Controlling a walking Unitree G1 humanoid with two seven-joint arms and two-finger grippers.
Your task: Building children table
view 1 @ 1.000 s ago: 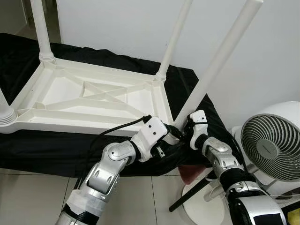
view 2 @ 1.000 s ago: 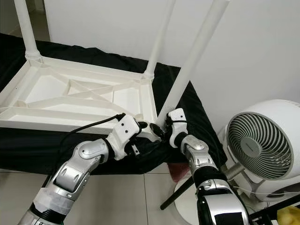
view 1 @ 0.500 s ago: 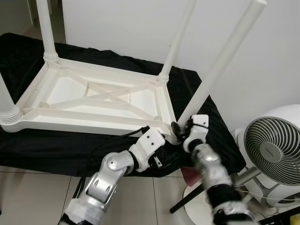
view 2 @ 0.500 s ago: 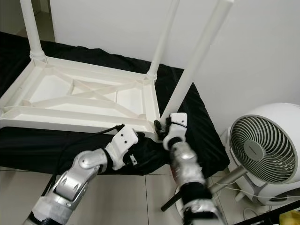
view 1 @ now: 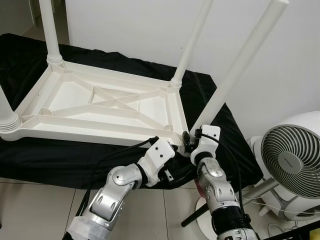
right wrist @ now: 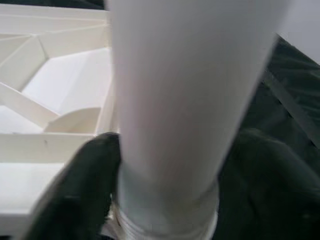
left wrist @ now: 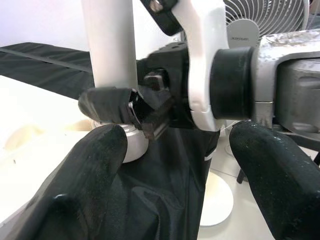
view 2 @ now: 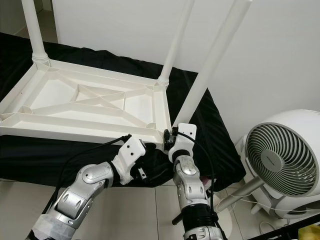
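The white plastic children's table lies upside down on a black cloth, its underside a shallow tray of smooth moulded ribs crossing in an X. Round, matte white legs stand up from its corners; the far-left one and the far-right one are cut off by the top of the picture, and of the near-left one I see just the ringed collar and a stub at the edge.

My work is at the table's near right corner. There the fourth leg leans away from the table toward the wall, a long smooth tube with a blunt capped end. My right gripper has its jaws pinching the base of this leg, one black finger on each side of the tube just above its ribbed collar. Whether the collar is fully seated in the corner socket I cannot make out, since my own wrists hide the joint.

My left gripper sits just beside that same corner, its jaws spread, with rounded black fingertips bracketing the leg's foot and my other wrist without closing on either.

Beyond the cloth's right edge stands a white fan with a curved grille.
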